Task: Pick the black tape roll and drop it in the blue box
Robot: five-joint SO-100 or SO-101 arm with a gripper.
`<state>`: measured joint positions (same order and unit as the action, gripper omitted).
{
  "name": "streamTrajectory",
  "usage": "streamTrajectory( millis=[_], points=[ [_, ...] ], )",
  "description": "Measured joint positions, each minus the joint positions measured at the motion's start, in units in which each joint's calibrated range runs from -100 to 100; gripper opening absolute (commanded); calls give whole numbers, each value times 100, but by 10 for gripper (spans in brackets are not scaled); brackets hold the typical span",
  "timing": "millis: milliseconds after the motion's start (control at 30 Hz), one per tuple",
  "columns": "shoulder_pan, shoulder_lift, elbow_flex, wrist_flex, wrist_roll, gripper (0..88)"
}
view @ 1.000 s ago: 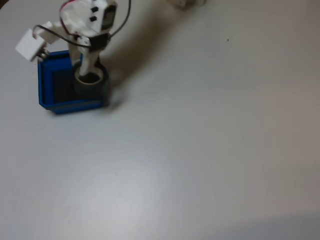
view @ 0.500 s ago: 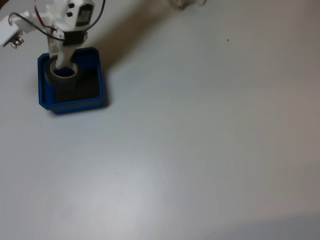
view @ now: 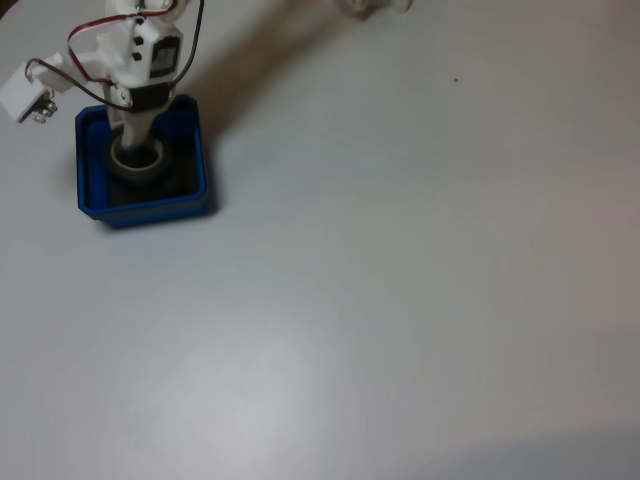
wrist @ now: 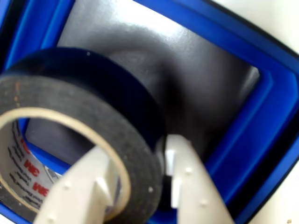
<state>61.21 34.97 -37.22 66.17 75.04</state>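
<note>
The blue box (view: 195,160) sits at the upper left of the fixed view, with a dark floor (wrist: 196,79) inside blue walls (wrist: 261,121). The black tape roll (view: 137,162) hangs inside the box, low over its floor. My gripper (view: 133,135) reaches down into the box from above. In the wrist view the pale fingers (wrist: 187,182) clamp the wall of the tape roll (wrist: 117,126), one finger inside the pale core and one outside. The gripper (wrist: 140,175) is shut on the roll.
A white camera module (view: 22,95) on red and black wires hangs left of the arm. The grey table (view: 400,300) stretches wide to the right and toward the front. A pale object (view: 370,6) sits at the top edge.
The gripper carried the tape roll leftward from the box's right rim to over its inside, then lowered it deeper into the box. It still holds the roll.
</note>
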Motion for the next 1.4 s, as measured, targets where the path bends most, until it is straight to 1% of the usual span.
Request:
streamTrajectory(
  millis=[300, 567, 1167, 1233, 1400],
  points=[
    [0, 68, 0, -131, 0, 14],
    [10, 567, 0, -164, 0, 14],
    [0, 601, 0, -164, 0, 22],
    [0, 601, 0, -164, 0, 35],
    [0, 601, 0, -164, 0, 115]
  ],
)
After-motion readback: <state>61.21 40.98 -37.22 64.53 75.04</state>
